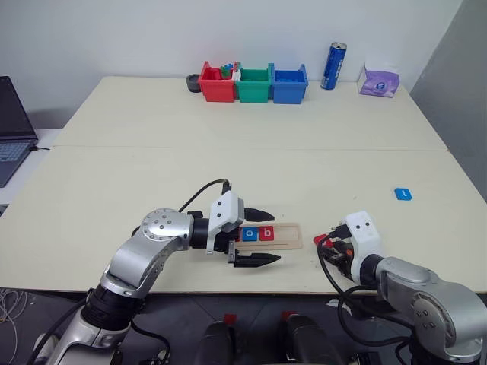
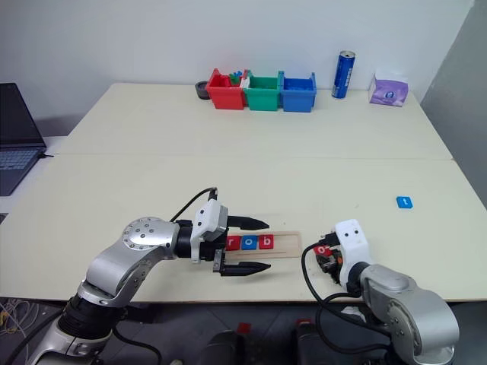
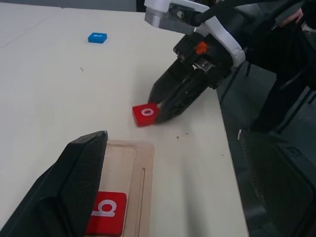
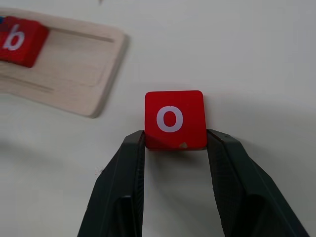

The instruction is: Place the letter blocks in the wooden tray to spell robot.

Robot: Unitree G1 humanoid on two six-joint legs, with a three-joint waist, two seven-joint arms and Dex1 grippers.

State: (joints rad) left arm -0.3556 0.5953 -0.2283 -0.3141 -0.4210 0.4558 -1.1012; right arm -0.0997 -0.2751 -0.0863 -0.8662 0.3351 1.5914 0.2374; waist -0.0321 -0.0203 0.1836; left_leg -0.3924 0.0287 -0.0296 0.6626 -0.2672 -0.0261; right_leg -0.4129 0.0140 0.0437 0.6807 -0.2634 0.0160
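The tray [image 1: 275, 236] lies on the tabletop [image 1: 228, 167] low in the head views, just right of centre, with three blocks in its left part: a red one partly hidden by the left hand, a blue o [image 1: 249, 234] and a red b [image 1: 266, 233]; its right part is bare. The left hand [image 1: 259, 237] hovers over the tray's left end, its two black fingers spread wide, one above and one below the strip, holding nothing. To the right of the tray, near the lower right of the frame, the right hand [image 4: 175, 143] pinches a red o block [image 4: 174, 120] by its two side edges; the block sits just off the tray's right end, apart from it. A blue t block [image 1: 402, 194] lies alone at the right of the frame, well apart from the tray. At the top, by the far edge, stand red, green and blue bins [image 1: 253, 84], a blue can [image 1: 333, 66] and a tissue pack [image 1: 379, 80]; a laptop [image 1: 11, 129] sits at the left edge.
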